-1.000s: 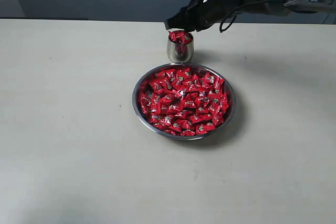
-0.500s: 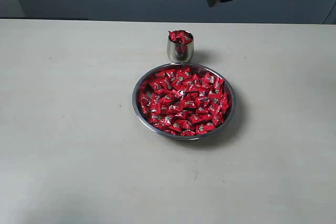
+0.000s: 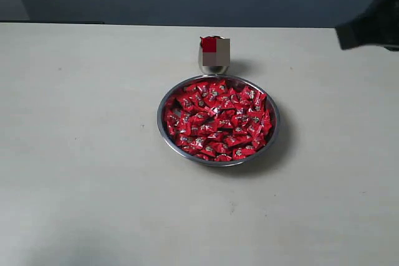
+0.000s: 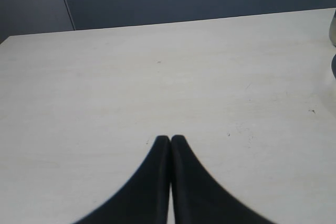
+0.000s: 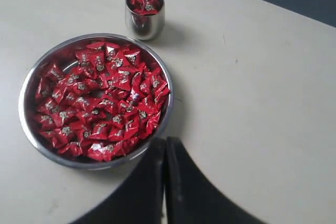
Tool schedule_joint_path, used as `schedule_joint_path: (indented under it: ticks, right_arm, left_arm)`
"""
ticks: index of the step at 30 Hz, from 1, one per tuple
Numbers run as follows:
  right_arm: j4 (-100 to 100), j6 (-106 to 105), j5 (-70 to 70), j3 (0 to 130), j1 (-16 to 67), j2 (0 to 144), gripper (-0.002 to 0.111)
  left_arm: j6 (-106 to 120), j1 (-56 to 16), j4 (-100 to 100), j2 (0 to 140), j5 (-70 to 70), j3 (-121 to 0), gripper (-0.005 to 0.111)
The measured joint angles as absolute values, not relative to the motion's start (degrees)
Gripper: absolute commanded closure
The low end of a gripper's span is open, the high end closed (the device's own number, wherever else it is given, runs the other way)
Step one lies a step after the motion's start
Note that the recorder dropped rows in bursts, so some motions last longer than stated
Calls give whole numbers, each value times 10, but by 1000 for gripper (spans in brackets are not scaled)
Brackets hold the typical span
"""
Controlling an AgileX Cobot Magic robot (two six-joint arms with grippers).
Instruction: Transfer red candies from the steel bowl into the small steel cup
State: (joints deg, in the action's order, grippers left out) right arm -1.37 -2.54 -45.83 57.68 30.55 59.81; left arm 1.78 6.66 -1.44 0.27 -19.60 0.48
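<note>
- Left wrist view: the left gripper [image 4: 169,140] has its two dark fingers pressed tip to tip with nothing between them. It hangs over a bare stretch of the pale table [image 4: 157,66].
- Exterior view, centre: the steel bowl [image 3: 159,119] sits flat on the table. It is filled from side to side with red candies [image 3: 215,119], a loose layer reaching close to the rim all round.
- Just behind the bowl's far rim stands the small steel cup [image 3: 215,65], upright. A blocky smear covers part of it in this view. The right wrist view shows it plainly, near the bowl's rim but not touching. More red candies are heaped above its lip.
- Right of the bowl, well apart and raised off the table: a dark, blurred part of the right arm [image 3: 373,26] at the frame edge. Its claw cannot be read from this view.
- Right wrist view: the right gripper [image 5: 165,142] has its fingers closed flat against each other and pinches nothing. It looks down on the bowl and the cup beyond it. No candy lies on the table around the bowl.
</note>
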Motion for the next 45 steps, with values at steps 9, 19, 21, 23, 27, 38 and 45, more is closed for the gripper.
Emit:
schedule_joint_path:
  ticks: [9,19,21,23,27,38,45]
  right_arm:
    - [-10,-25,-469,433,305,339,108]
    - [46,-25,-330,330,305,214,108]
    - [73,-25,-318,321,305,213,108]
    - [87,-25,-308,311,305,212,108]
    - [90,-25,-298,294,305,212,108]
    - [121,-25,-301,292,305,212,108]
    - [104,-25,-286,272,303,203,108]
  left_arm:
    - [18,67,-14,3,-196,5,106]
    - [18,67,-14,3,-196,5,106]
    - [18,67,-14,3,-196,5,106]
    - [18,67,-14,3,-196,5,106]
    - [18,67,-14,3,-196,5,106]
    - [18,67,-14,3,-196,5,106]
    - [18,67,-14,3,-196,5,106]
